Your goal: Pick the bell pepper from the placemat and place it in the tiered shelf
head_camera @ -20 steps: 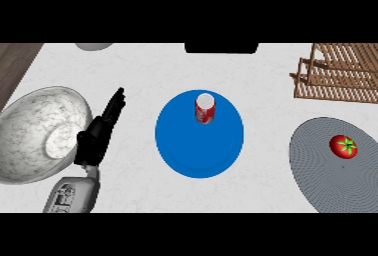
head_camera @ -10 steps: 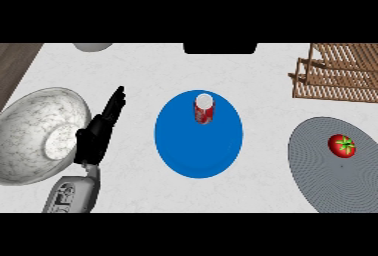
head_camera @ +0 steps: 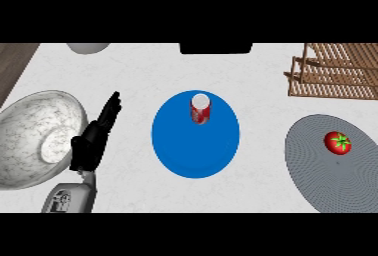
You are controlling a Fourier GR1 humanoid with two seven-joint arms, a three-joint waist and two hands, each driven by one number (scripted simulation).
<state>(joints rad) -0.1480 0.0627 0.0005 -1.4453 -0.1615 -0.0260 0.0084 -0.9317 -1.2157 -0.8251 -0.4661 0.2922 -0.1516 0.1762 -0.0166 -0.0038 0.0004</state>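
One bell pepper (head_camera: 337, 142), placemat (head_camera: 325, 170), tiered shelf (head_camera: 336, 75), plate (head_camera: 196, 150), can (head_camera: 200, 108), bowl (head_camera: 33, 137).

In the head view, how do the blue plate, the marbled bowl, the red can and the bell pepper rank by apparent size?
1. Marbled bowl, though it is cut off by the edge.
2. Blue plate.
3. Red can.
4. Bell pepper; it looks almost like the can, so this is unsure.

a pale, lightly marbled white counter (head_camera: 133, 75) fills nearly the whole view, evenly lit. at eleven o'clock a strip of brown wooden surface (head_camera: 15, 65) runs along the counter's slanted edge. at twelve o'clock a flat black block (head_camera: 215, 48) sits against the far edge, cut off by the view. between eleven and twelve o'clock a grey rounded shape (head_camera: 88, 47) shows only in part; what it is cannot be told.
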